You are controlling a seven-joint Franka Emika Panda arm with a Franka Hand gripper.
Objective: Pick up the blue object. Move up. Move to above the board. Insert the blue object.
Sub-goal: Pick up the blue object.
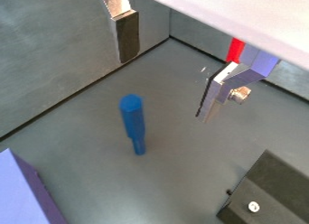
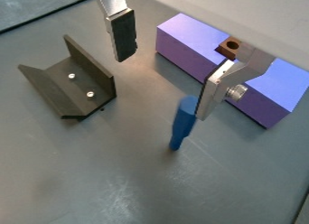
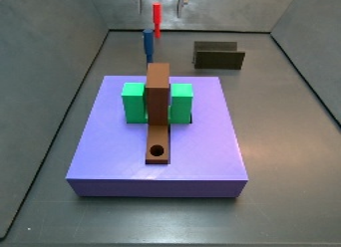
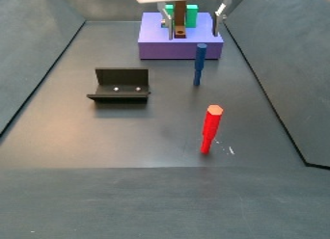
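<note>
Blue peg [image 2: 182,124] stands upright on the floor beside the purple slab [image 2: 182,42]; my gripper [image 2: 169,63] hangs above it, jaws apart, empty. Step 1: I must descend and close.

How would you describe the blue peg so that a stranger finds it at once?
Start at the purple slab. Just in front of it, on the grey floor, the blue peg stands upright, below the gripper, whose jaws are open. The red peg, equally slim, stands farther from the slab.
</note>
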